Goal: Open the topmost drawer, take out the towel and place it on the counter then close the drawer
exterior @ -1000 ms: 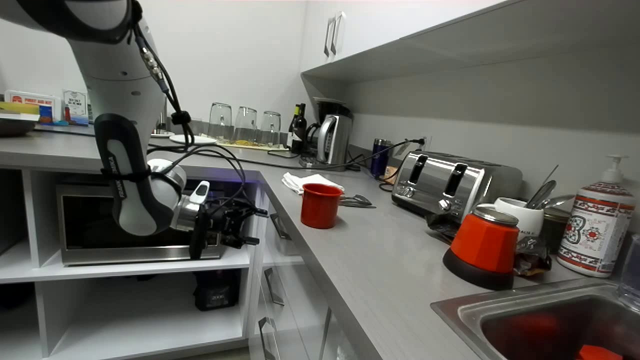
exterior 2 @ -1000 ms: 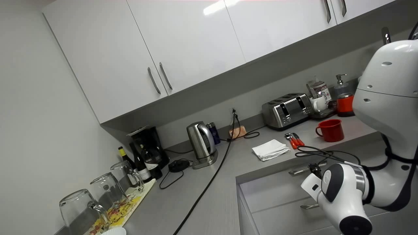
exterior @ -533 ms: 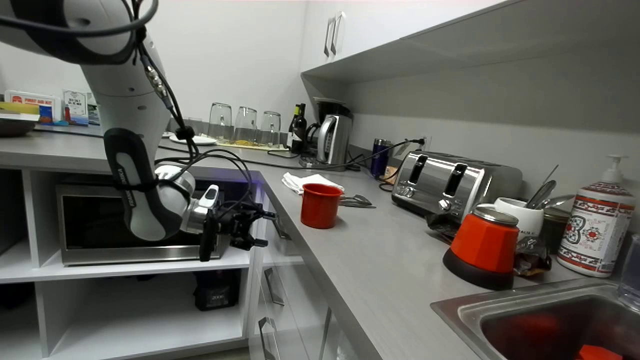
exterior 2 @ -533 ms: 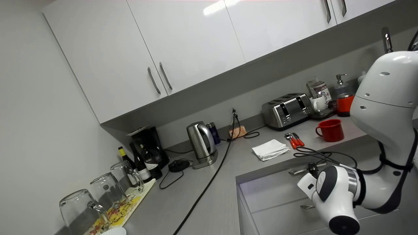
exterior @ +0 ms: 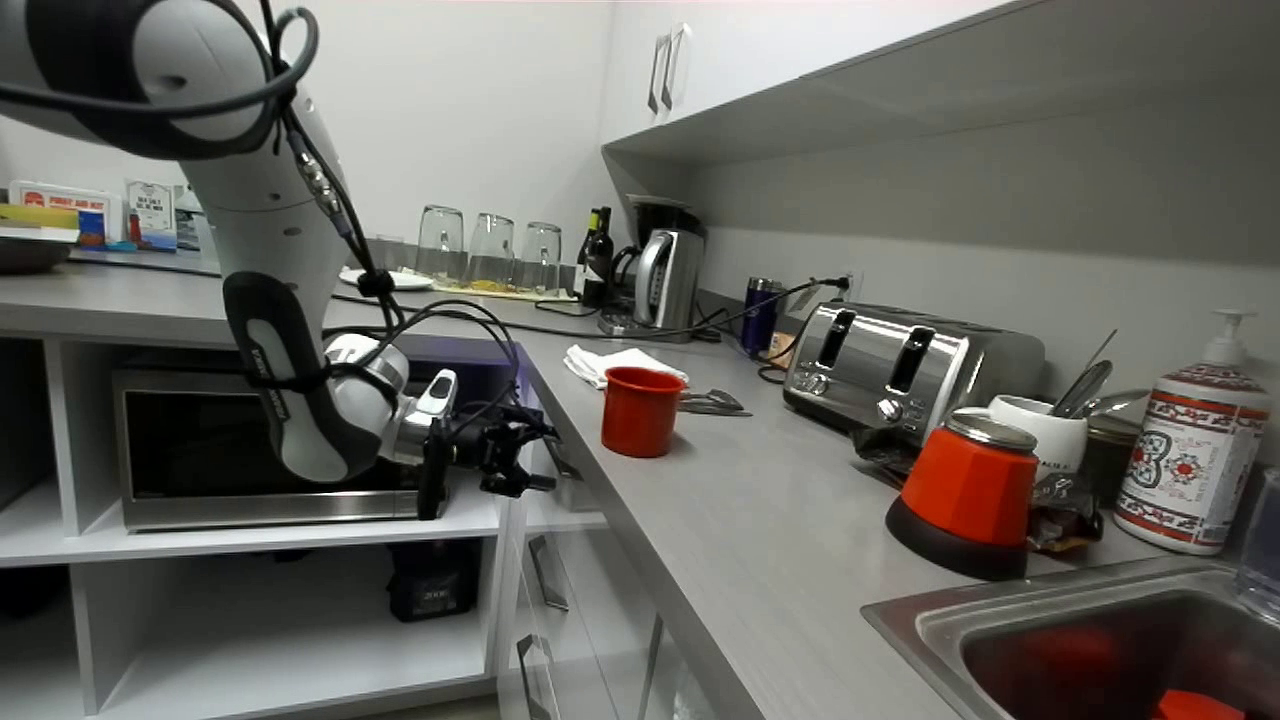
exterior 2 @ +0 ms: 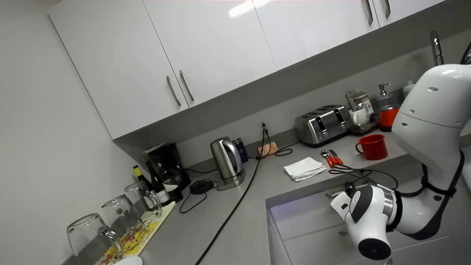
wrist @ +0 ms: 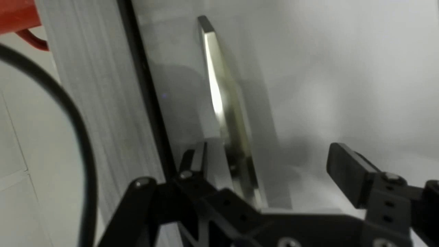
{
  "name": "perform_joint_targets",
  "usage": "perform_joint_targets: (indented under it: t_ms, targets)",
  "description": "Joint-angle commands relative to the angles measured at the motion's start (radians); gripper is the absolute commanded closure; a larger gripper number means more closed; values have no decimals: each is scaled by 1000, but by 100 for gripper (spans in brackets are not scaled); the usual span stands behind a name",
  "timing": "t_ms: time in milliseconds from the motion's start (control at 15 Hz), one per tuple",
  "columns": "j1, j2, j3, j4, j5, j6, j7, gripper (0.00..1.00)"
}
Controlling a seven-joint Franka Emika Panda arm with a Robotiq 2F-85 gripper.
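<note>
The hand (wrist: 267,151) is spread to either side of the handle (wrist: 228,109) on the closed top drawer (exterior 2: 305,213) below the table (exterior: 720,520) — best centred before gripping and pulling straight — while the white towel lies on the tabletop.

The tabletop (exterior: 720,520) is grey, finely streaked in the wrist view; the topmost drawer (exterior 2: 301,217) is white with a silver handle (wrist: 229,109), the pincer (wrist: 269,158) black. The mug (exterior: 638,415) is plain red, the canister (exterior: 965,490) orange and black, the toaster (exterior: 868,362) silver, the tumbler (exterior: 760,320) navy; at the right, the white pump bottle (exterior: 1192,460) wears red and black ornament
</note>
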Motion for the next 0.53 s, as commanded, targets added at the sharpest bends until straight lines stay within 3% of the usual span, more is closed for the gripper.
perform_joint_targets:
  t_ms: [0, 467]
  targets:
    - [20, 47, -21, 84, 52, -27, -42, 42]
    - [44, 59, -34, 124, 110, -78, -48, 94]
